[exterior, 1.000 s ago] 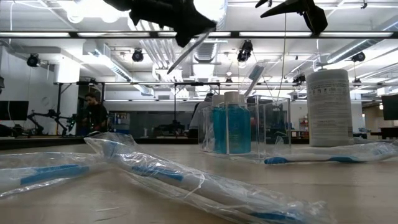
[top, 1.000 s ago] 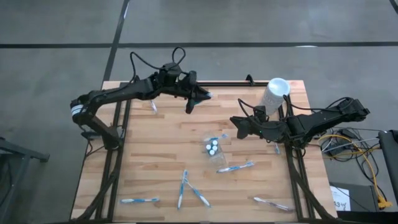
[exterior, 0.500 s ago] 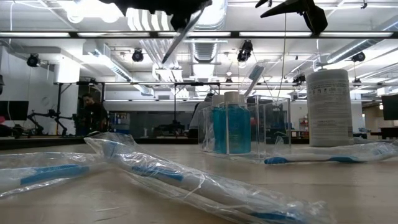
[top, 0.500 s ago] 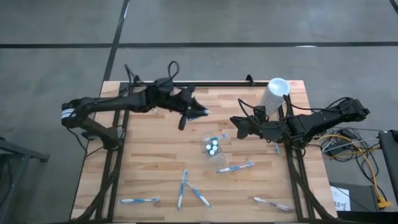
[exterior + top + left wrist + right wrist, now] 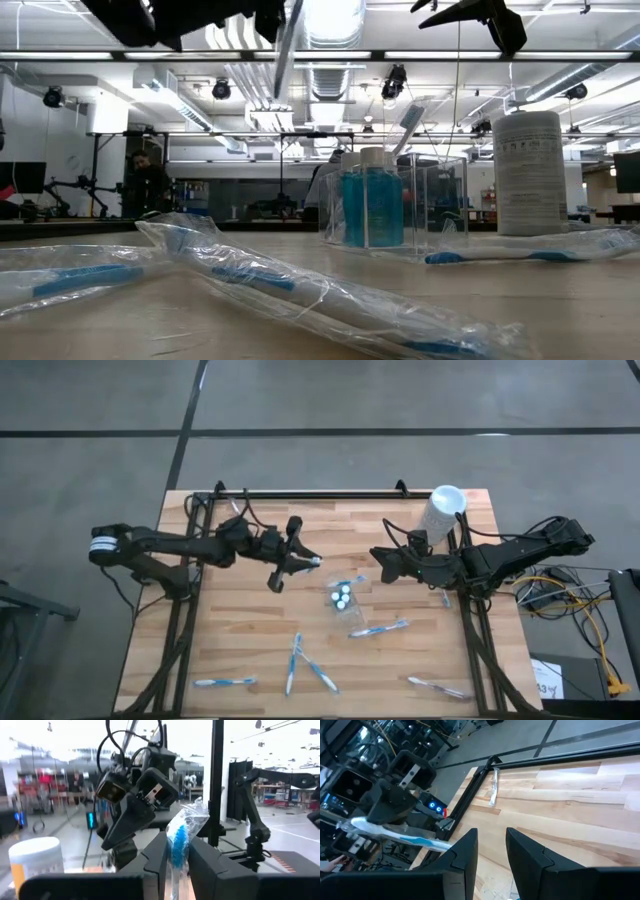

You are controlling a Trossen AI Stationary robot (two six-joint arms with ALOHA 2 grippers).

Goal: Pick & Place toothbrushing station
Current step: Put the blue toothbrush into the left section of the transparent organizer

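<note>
Pinching a wrapped toothbrush (image 5: 177,842), the left end effector (image 5: 296,559) hangs above the worktop (image 5: 250,630), just left of centre. Its two fingers press on the brush w/ blue bristles poking up between them, clear wrapper crinkled round the head. Seen from above, the brush sticks out both sides of the grip, white tip aimed toward the clear plastic box (image 5: 345,592).

That box sits near mid-worktop, small blue white-capped tubes (image 5: 342,597) standing inside, plus a brush or two leaning in it. The right end effector (image 5: 383,563) hovers just right of the box, fingers slightly apart, nothing held; it looks to be waiting.

Further out: a loose toothbrush (image 5: 379,628) lies near the box, a crossed pair (image 5: 303,663) toward the front edge, single ones at front left (image 5: 224,682), front right (image 5: 437,686) and back left (image 5: 246,531). A tall white cylinder (image 5: 440,512) stands at the back right corner.

Judgement on the step: carry to box. To do it well, keep the grip firm since the wrapper is slippery, tilt the brush steeper so one end enters the box mouth first, approach slowly to avoid toppling tubes or nudging the box, & release only once the tip is inside.
</note>
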